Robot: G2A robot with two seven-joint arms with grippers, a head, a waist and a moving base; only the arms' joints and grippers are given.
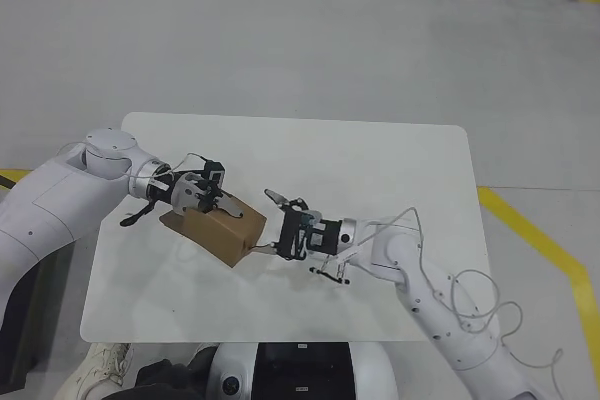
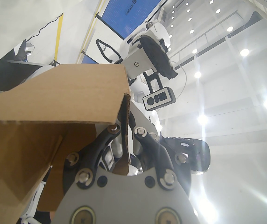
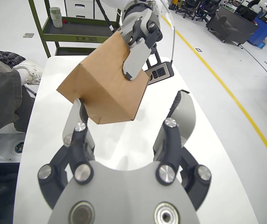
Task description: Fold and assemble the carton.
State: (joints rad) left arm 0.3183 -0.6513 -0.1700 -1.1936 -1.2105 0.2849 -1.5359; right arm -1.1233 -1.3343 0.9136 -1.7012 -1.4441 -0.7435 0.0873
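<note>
- Judging the task as well under way: carton [image 1: 220, 232] already standing up as a box rather than lying as a flat sheet, walls squared, and the end facing the right gripper [image 1: 268, 221] looking closed in the right wrist view.
- Judging the opposite end as the work left: gaping open in the left wrist view, showing the hollow inside and a loose inner flap, so probably needing its flaps folded in and tucked.
- Holding the carton tilted in the air above the white table [image 1: 380, 160], over the half nearer the left arm, not resting on the surface.
- Pinching one wall of the carton at that open end with the left gripper [image 2: 125, 131]: fingers drawn almost together, one reaching inside the box, the other finger [image 3: 134, 61] lying flat on the outer face, cardboard squeezed between them.
- Spreading the right gripper wide and gripping nothing.
- Sitting with the closed end of the carton between those spread fingers, off-centre: one finger [image 3: 74, 115] touching or just beside a lower edge of the box, not possible telling which, and the other finger [image 3: 187, 110] standing well apart from the cardboard.
</note>
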